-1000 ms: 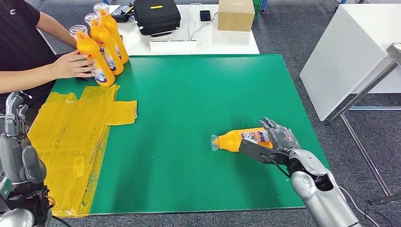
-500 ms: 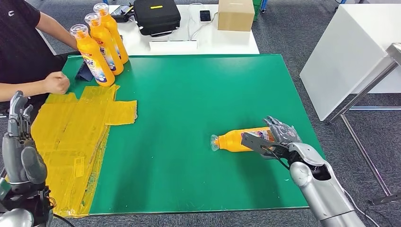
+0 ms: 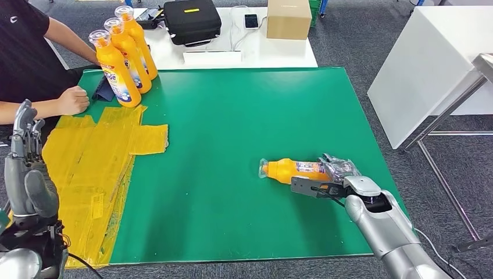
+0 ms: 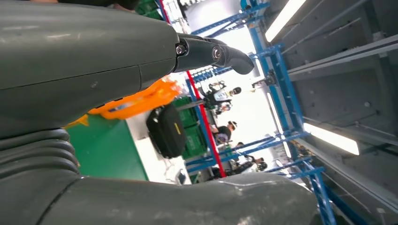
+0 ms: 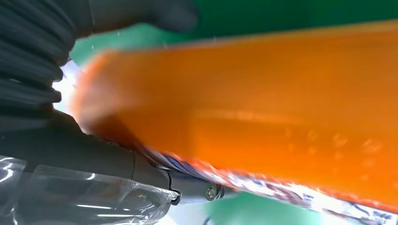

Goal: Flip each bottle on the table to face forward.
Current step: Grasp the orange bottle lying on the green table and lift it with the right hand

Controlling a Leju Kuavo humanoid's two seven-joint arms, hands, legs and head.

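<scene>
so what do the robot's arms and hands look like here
Both arms are silver metal with rounded joint housings. The right hand has dark grey fingers under a clear plastic covering, with a thin black cable looping at the wrist. The left hand is grey, with a thick thumb and a ribbed grey cover behind it; black cabling hangs below.

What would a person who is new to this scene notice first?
Most striking is the orange bottle lying on its side on the green table, near the right edge, with the robot's right hand closing around its base. At the far left corner three more orange bottles stand upright, with a person's fist resting beside them.
</scene>
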